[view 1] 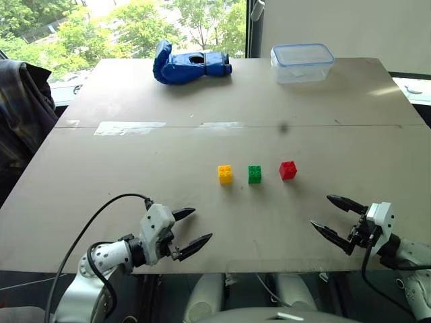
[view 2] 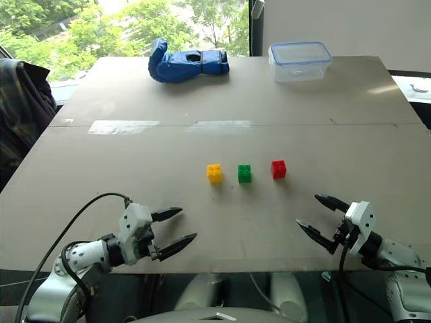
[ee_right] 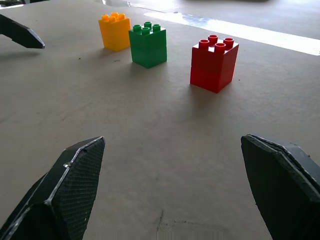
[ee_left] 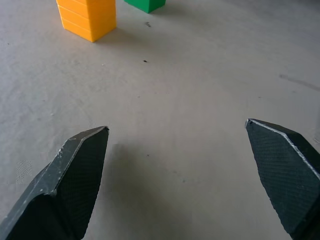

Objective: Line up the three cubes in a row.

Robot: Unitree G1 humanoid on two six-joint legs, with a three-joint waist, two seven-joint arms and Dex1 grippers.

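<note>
Our left gripper (view 1: 190,229) hovers wide, empty, at the table's (view 1: 135,182) near edge. Mid-table stand the yellow cube (view 1: 225,174), green cube (view 1: 254,173) and red cube (view 1: 287,169) in a row, apart. Our right gripper (view 1: 332,217): wide, empty, near edge.

No legible text, label, brand, number or sign is found on any surface in any view. The pale strips of tape (view 1: 129,127) across the table (view 1: 101,202), in the upper left of the head views, carry no readable marking.
</note>
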